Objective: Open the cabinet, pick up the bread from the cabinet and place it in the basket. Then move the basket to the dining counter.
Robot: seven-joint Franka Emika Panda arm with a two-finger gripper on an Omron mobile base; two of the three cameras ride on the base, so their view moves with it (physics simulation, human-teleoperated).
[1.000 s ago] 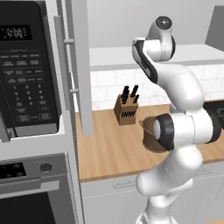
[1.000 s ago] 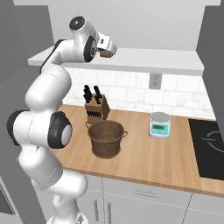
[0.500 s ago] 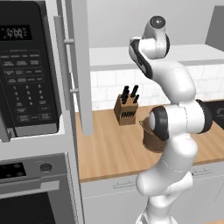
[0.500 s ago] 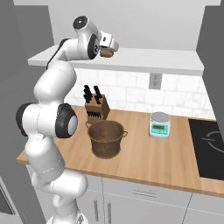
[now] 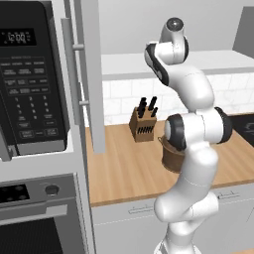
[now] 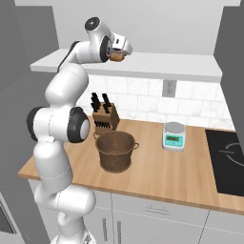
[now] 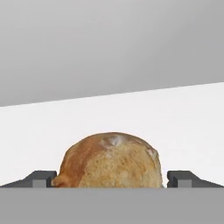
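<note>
From my remote seat, the brown bucket-shaped basket (image 6: 115, 150) waits on the wooden worktop (image 6: 157, 176) nearest me. Up on the white cabinet shelf (image 7: 183, 127) the golden-brown bread roll (image 7: 110, 160) looks light, soft and easily crushed, so I'd take it gently across its middle. The gripper (image 7: 112, 183) has both fingertips (image 7: 40, 179) spread wide either side, holding nothing.

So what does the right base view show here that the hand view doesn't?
The right base view alone shows the basket, knife block and kitchen scale on the wooden worktop. The hand view alone shows the two fingertips standing wide apart, one on each side of the roll, not pressed against it. Both show the bread on the white shelf at the open end effector.
</note>
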